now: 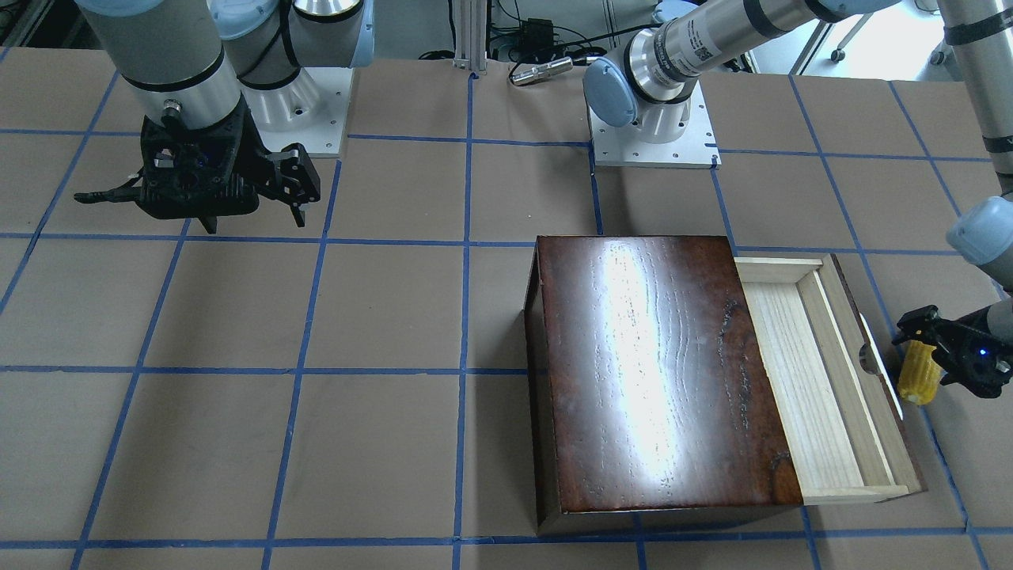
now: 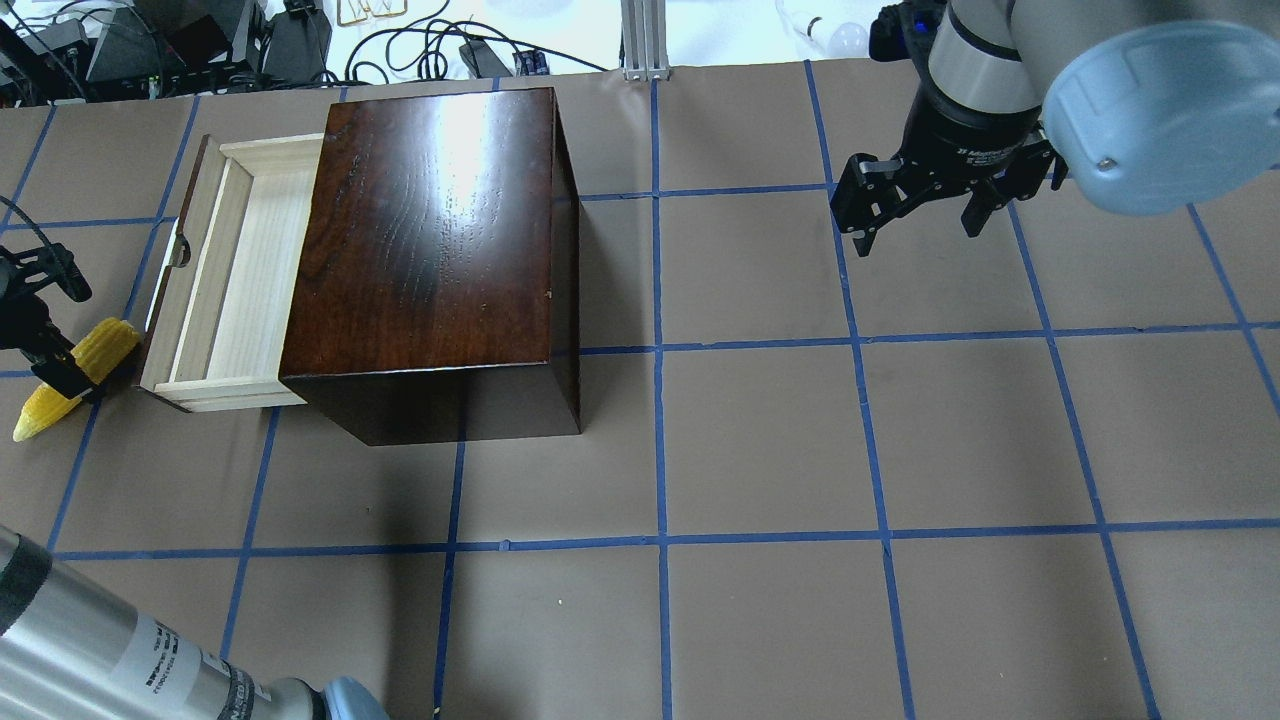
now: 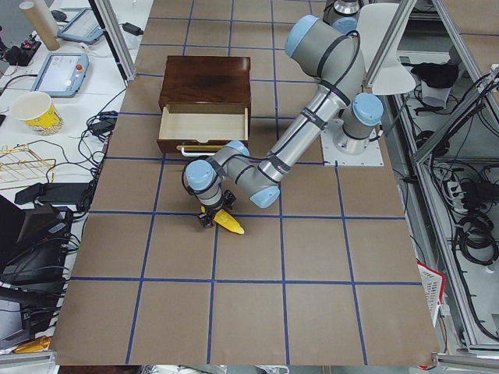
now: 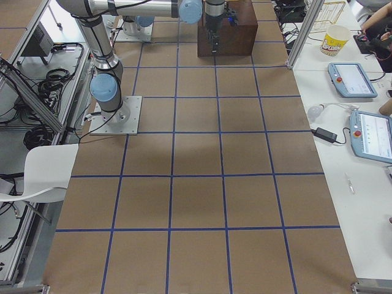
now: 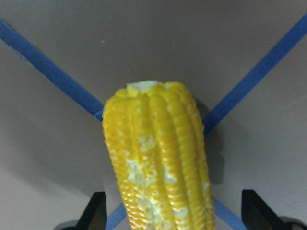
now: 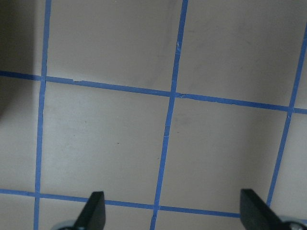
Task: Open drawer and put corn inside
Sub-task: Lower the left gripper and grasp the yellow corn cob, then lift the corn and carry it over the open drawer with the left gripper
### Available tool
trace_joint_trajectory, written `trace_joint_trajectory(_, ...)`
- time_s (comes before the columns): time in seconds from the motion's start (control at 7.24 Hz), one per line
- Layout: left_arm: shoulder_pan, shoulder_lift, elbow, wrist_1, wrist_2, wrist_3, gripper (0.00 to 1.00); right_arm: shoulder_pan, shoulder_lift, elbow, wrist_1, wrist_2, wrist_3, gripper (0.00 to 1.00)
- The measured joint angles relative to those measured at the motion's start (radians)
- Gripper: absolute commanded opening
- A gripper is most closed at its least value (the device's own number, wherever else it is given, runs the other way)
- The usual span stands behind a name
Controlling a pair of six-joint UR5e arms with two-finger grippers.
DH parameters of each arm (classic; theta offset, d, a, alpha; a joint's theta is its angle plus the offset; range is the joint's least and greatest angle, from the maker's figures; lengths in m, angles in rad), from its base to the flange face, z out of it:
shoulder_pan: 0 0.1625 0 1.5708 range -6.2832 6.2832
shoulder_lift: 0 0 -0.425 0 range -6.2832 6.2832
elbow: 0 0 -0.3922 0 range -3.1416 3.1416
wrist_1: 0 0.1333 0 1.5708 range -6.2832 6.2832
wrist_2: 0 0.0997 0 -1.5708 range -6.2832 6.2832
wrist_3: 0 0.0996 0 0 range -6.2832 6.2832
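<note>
The drawer (image 2: 240, 270) is pulled out of the dark-brown box (image 2: 430, 240), and its pale tray (image 1: 823, 380) is empty. The yellow corn (image 2: 75, 375) lies on the table just outside the drawer's front panel, by the white handle (image 1: 878, 356). My left gripper (image 2: 55, 325) is low over the corn (image 1: 918, 372). In the left wrist view its fingers (image 5: 96, 213) stand wide apart with the corn (image 5: 158, 163) between them. My right gripper (image 2: 920, 225) is open and empty, hovering far from the box (image 1: 657, 364).
The table (image 2: 760, 450) is brown paper with a blue tape grid. The two arm bases (image 1: 653, 134) stand at the robot's edge. Cables and devices lie beyond the far edge (image 2: 300, 40).
</note>
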Motion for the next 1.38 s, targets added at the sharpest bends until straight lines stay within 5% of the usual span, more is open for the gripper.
trace_joint_trajectory(0.14, 0.000, 0.003, 0.000, 0.002, 0.022, 0.001, 0.00, 0.000, 0.000, 0.000, 0.000, 0.000, 0.000, 1.00)
trace_joint_trajectory(1.38, -0.019, 0.134, 0.057, -0.018, 0.041, -0.069, 0.00, 0.000, 0.000, 0.000, 0.000, 0.000, 0.000, 1.00)
